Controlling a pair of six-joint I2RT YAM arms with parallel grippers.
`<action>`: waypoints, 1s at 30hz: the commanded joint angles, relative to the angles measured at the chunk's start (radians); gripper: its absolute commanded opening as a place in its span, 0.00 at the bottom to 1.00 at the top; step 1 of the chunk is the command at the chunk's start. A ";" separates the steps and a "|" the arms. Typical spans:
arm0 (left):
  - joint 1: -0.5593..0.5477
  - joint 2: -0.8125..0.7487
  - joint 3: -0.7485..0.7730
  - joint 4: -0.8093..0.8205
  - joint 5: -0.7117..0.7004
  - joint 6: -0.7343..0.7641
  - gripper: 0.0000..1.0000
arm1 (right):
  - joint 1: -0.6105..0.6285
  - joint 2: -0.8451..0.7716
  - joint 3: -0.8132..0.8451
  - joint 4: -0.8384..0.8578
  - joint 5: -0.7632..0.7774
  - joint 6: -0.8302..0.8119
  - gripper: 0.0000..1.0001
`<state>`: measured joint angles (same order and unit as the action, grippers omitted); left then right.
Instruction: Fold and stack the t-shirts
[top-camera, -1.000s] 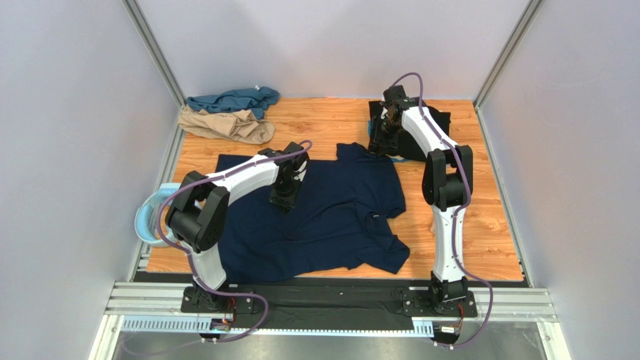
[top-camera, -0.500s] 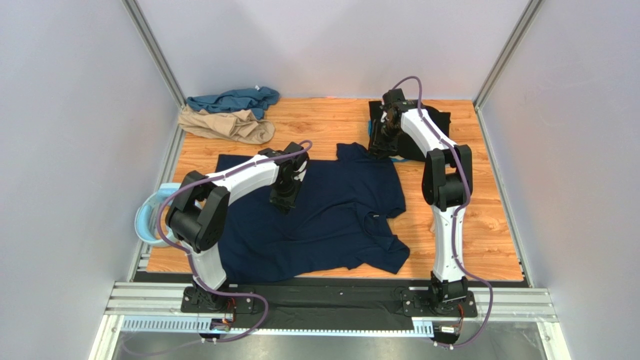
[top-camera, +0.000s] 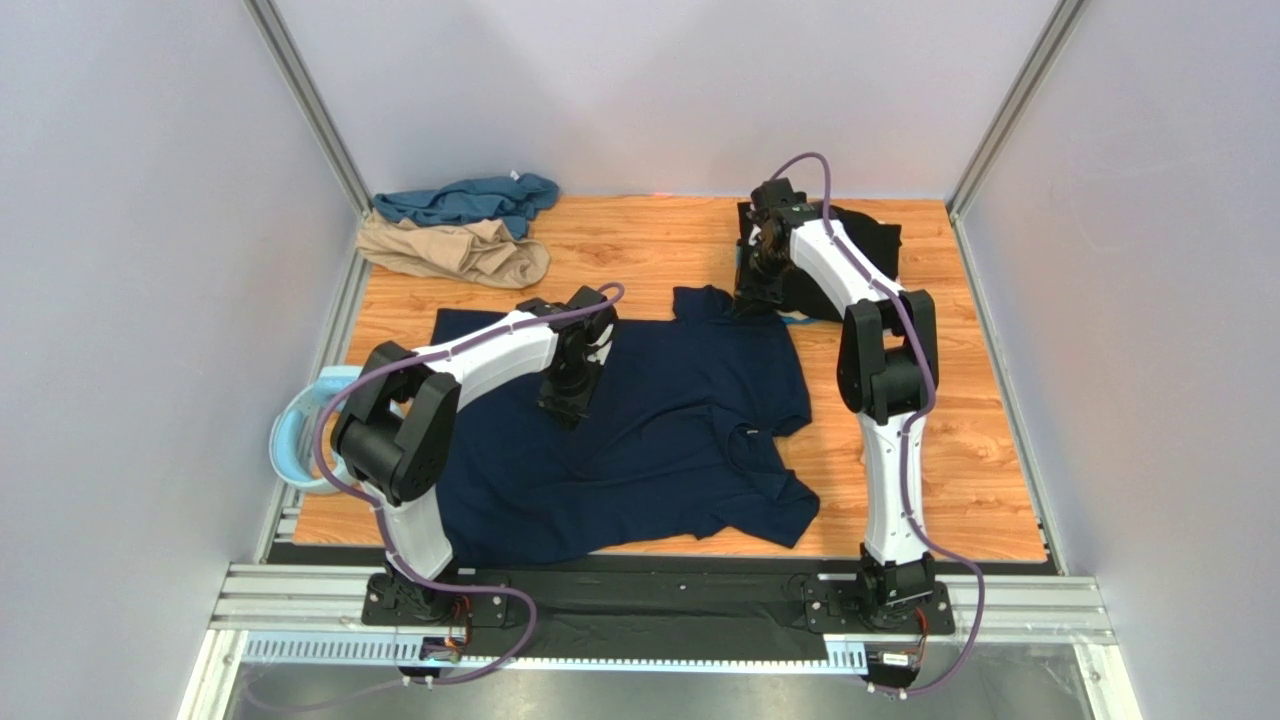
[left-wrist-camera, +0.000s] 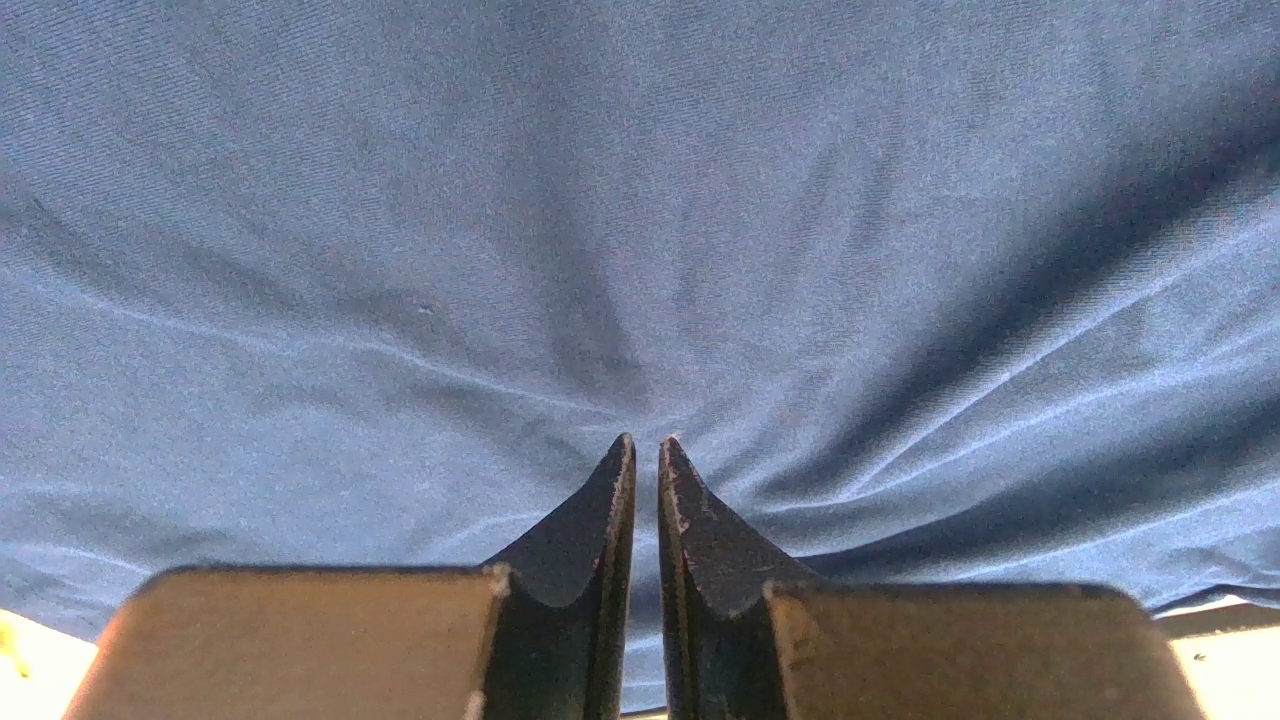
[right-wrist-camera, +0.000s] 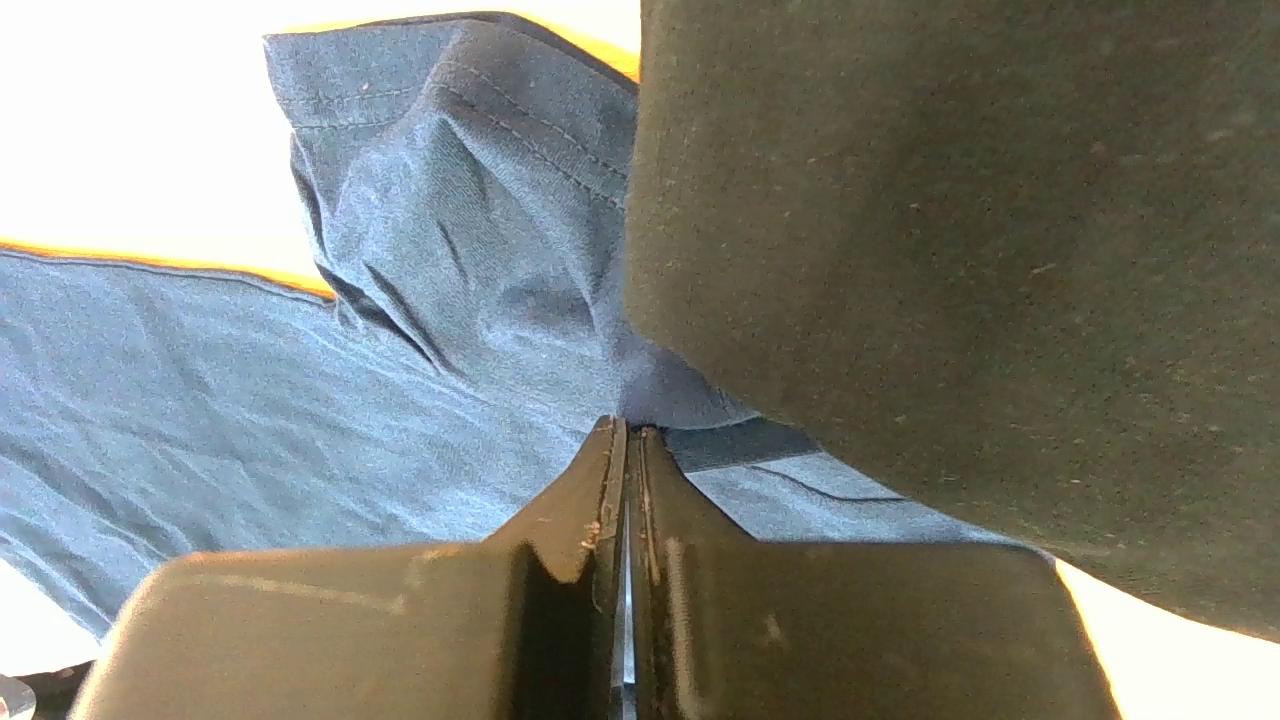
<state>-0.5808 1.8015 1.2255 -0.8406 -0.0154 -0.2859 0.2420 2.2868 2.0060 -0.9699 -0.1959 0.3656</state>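
**Both arms on the navy shirt, two shirts waiting in the far corner**

From the top camera, the navy t-shirt (top-camera: 676, 435) lies spread across the middle of the wooden desk (top-camera: 962, 435), with one sleeve reaching toward the far right. The left fingers (top-camera: 571, 393) are down on its upper left part. The right fingers (top-camera: 756, 293) sit at that far sleeve, just beside the black t-shirt (top-camera: 879, 240), which lies at the desk's far right edge. In the far left corner the teal t-shirt (top-camera: 466, 198) and the tan t-shirt (top-camera: 451, 248) lie crumpled and touching each other, the teal one farther back. A pale blue ring (top-camera: 293, 435) rests off the desk's left edge, beside the left arm.

The left wrist camera shows the left fingers (left-wrist-camera: 622, 477) drawn almost together, only a thin slit between them. Their tips are pinched on the navy t-shirt (left-wrist-camera: 601, 225), and creases in the cloth run in toward them.

The right wrist camera shows the right fingers (right-wrist-camera: 607, 465) pressed closed. Their tips grip navy t-shirt (right-wrist-camera: 226, 420) cloth at the base of the sleeve, right where the black t-shirt (right-wrist-camera: 977, 270) overlaps it.
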 joint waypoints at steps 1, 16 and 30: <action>0.002 -0.007 0.008 0.011 0.009 0.002 0.16 | 0.005 -0.035 -0.015 0.030 -0.005 -0.013 0.00; 0.006 0.013 0.124 -0.003 0.006 -0.002 0.17 | 0.031 -0.298 -0.277 -0.003 -0.050 -0.113 0.00; 0.012 0.055 0.189 -0.017 0.006 0.004 0.17 | 0.171 -0.386 -0.475 -0.125 -0.125 -0.122 0.00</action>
<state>-0.5755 1.8469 1.3674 -0.8490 -0.0154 -0.2863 0.3756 1.9186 1.5982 -1.0397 -0.2920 0.2455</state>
